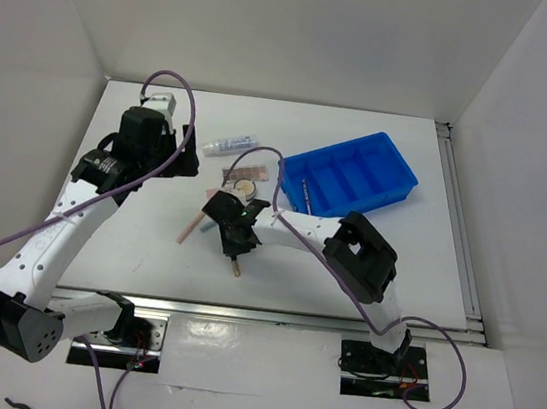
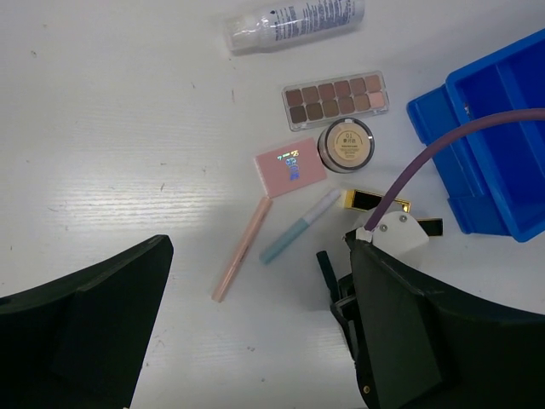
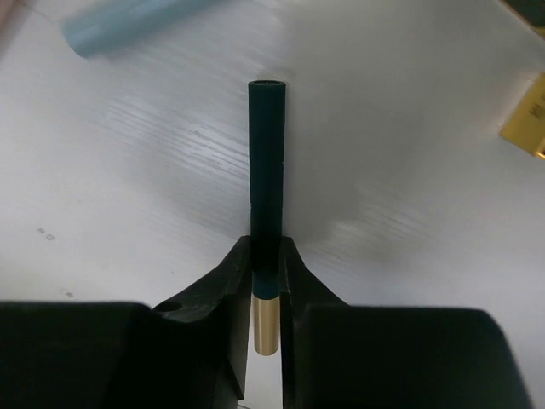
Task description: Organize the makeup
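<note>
The right claw [image 3: 266, 271] is clamped on the black-gold pencil [image 3: 266, 162]. It grips near the gold end, which pokes out behind the fingers, while the dark shaft runs straight forward from them just above the bench [image 3: 409, 221]. Whether the pencil touches the surface cannot be told. From above, this claw [image 1: 236, 240] sits near the middle of the bench. Its arm is bent at the elbow on the right, and the forearm stretches low and leftward.

The rest of the makeup lies just beyond and beside it. The pink stick [image 2: 242, 249] and the pale blue tube [image 2: 300, 225] lie side by side at a slant. The pink square pad [image 2: 291, 168] touches the stick's upper end. The round beige compact [image 2: 347, 145] sits beneath the brown eyeshadow palette [image 2: 336, 100], and a black-gold case [image 2: 375, 200] lies by the blue bin [image 2: 498, 128]. A white bottle [image 2: 294, 19] lies farther back.

The left claw [image 2: 255, 260] hangs high over these things, jaws spread wide and holding nothing, with its arm raised over the bench's left side.
</note>
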Robot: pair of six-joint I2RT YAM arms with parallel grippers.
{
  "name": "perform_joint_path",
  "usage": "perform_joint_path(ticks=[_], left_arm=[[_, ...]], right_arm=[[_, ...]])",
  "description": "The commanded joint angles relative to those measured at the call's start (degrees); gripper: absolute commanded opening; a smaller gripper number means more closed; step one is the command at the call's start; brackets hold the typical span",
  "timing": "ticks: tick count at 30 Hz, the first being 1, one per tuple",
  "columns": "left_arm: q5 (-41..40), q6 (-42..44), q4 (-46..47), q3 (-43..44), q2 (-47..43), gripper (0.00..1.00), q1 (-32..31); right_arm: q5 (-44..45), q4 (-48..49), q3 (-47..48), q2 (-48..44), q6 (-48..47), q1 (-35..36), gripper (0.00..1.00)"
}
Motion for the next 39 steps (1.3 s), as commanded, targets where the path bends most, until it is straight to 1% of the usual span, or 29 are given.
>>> perform_joint_path(ticks=[1,3,7,9,10,11,13,14,15,16,19,21,25,26,29,30,31,32,33,34,35,38,39], left_arm=[[-0.2,1.5,0.7,-0.5,-1.5,1.00,-0.1],[-0.2,1.5,1.2,-0.5,-1.5,1.00,-0.1],[1.0,1.5,1.2,-1.2,-1.5,1.00,-0.1],[1.6,1.5,1.7,-1.7,-1.5,1.00,-0.1],[2.2,1.5,1.7,-1.7,-1.5,1.00,-0.1],[2.2,1.5,1.7,-1.7,-1.0,1.00,-0.1],[2.7,1.0,1.7,-2.2,-1.0,1.00,-0.1],[2.7,1.0,1.7,-2.8,-0.5,1.00,-0.1],[3.9,1.0,2.4,-2.8,-0.5,1.00,-0.1],[5.7,1.9,2.4,-2.8,0.5,1.00,-0.1],[7.4,2.4,0.8,-1.7,4.2,1.00,-0.1],[8.1,2.5,0.0,-1.7,4.8,1.00,-0.1],[7.5,2.5,0.5,-2.2,4.8,1.00,-0.1],[7.5,2.5,0.5,-2.2,4.8,1.00,-0.1],[6.8,2.5,0.5,-2.9,4.8,1.00,-0.1],[6.8,2.5,0.5,-2.9,4.8,1.00,-0.1],[6.8,2.5,0.5,-3.4,4.8,1.00,-0.1],[6.8,2.5,0.5,-3.4,5.4,1.00,-0.1],[6.3,2.5,0.5,-3.4,5.4,1.00,-0.1],[6.3,2.5,0.5,-3.4,6.0,1.00,-0.1],[6.3,1.9,0.5,-3.4,6.1,1.00,-0.1],[6.8,1.9,1.0,-2.9,6.6,1.00,-0.1],[6.8,1.9,1.0,-2.2,6.6,1.00,-0.1]], right_arm=[[4.5,-5.0,-1.4,-4.1,1.3,0.3,0.04],[6.2,-5.5,-1.4,-7.4,-1.5,0.3,0.01],[11.4,-8.9,1.3,-12.9,-5.9,-0.8,0.01],[13.3,-8.9,2.6,-16.1,-8.0,-3.2,0.01],[14.0,-8.9,2.6,-17.1,-10.6,-4.3,0.01],[14.7,-8.9,2.6,-18.0,-11.9,-7.1,0.01],[14.7,-6.0,3.1,-20.0,-14.6,-10.2,0.01],[14.7,-4.9,3.1,-20.0,-17.5,-13.1,0.01],[15.2,-4.3,3.1,-20.0,-18.4,-14.4,0.01],[15.2,-2.9,3.1,-20.0,-19.6,-15.6,0.01],[17.1,-0.2,3.1,-17.6,-24.4,-19.1,0.01],[17.1,2.4,3.1,-15.7,-26.4,-20.8,0.01],[16.6,5.0,3.1,-12.8,-28.8,-23.6,0.01],[16.6,5.6,3.1,-11.8,-28.8,-25.1,0.01],[15.6,5.6,4.7,-10.2,-29.4,-26.5,0.01],[14.9,5.6,5.3,-9.1,-29.4,-26.5,0.03],[14.9,4.8,5.3,-9.1,-29.4,-26.5,0.08],[14.9,4.8,5.9,-8.3,-29.9,-26.5,0.19],[14.9,4.2,5.9,-8.3,-29.9,-26.5,0.25],[14.9,3.7,5.9,-8.3,-29.9,-26.5,0.34],[14.9,3.7,5.9,-8.3,-29.9,-26.5,0.52],[15.5,3.7,5.9,-11.5,-29.3,-26.5,0.64],[15.5,3.1,5.9,-12.4,-28.7,-26.5,0.64]])
